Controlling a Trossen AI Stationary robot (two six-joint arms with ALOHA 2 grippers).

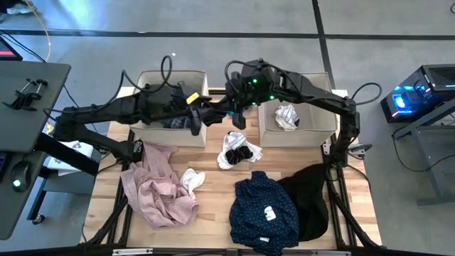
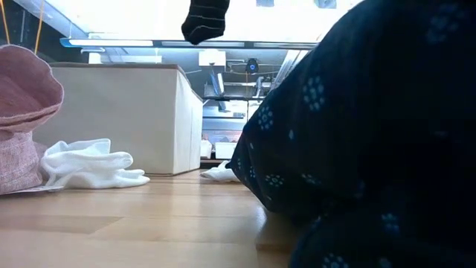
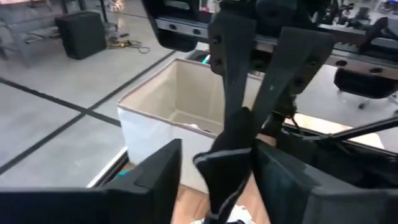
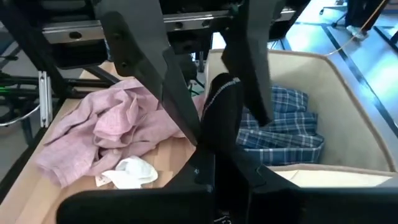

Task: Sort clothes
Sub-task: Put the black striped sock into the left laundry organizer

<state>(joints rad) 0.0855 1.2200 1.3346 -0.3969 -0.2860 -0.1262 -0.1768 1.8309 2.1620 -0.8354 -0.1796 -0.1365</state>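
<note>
My right gripper [image 1: 238, 110] is shut on a black sock [image 3: 233, 155] above the gap between the two beige boxes; the sock also shows at the top of the low view [image 2: 204, 22]. My left gripper [image 3: 227, 177] is open, with one finger on either side of the hanging sock; I cannot tell whether they touch it. The blue plaid shirt [image 4: 283, 124] lies in the left box [image 1: 170, 78]. On the table lie the pink shirt [image 1: 156, 186], a white sock [image 1: 192, 180], a heap of white and black socks [image 1: 238, 149], the navy dotted shirt [image 1: 264, 206] and the black garment [image 1: 313, 195]. My right gripper pinches the black sock's upper part [image 3: 247, 118] between its two fingers [image 3: 231, 68], which come from above and point down. The sock hangs below them, slack and clear of the table, and its grey-edged rim [image 3: 214, 155] hangs between my left gripper's open fingers.
The right beige box [image 1: 295, 131] holds a white piece [image 1: 286, 117]. In the low view the navy dotted shirt [image 2: 372, 134] fills the right side, with the white sock [image 2: 89, 165] and the left box [image 2: 119, 115] behind it. Bare wood lies at the table's middle [image 1: 213, 206].
</note>
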